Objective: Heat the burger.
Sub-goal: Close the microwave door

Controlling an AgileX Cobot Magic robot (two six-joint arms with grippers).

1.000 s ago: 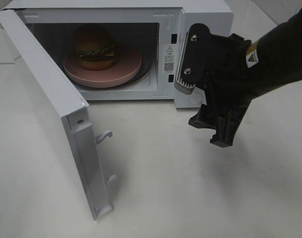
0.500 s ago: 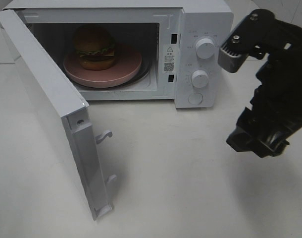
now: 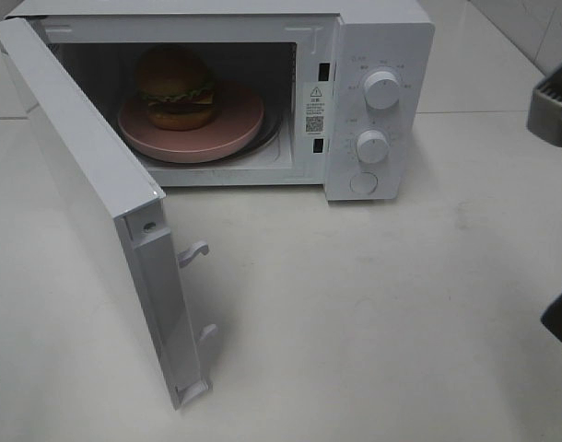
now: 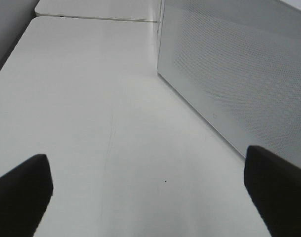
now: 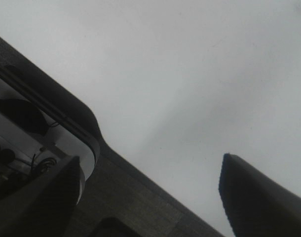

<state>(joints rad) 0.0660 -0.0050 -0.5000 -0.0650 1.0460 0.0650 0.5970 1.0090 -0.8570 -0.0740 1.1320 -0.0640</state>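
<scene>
The burger (image 3: 175,87) sits on the round pink plate (image 3: 235,129) inside the open microwave (image 3: 382,55), upper left of the high view. The door (image 3: 87,193) stands swung out toward the lower left. My right end effector (image 5: 149,197) shows at that view's right edge, fingers apart, holding nothing. My left end effector (image 4: 149,195) is spread wide over the white surface (image 4: 91,98), beside a dotted white panel (image 4: 229,74).

L jaws spread wide, nothing btwn, R jaws parted, empty, R fingers (image 3: 550,112) just inside overhead view's right edge
</scene>
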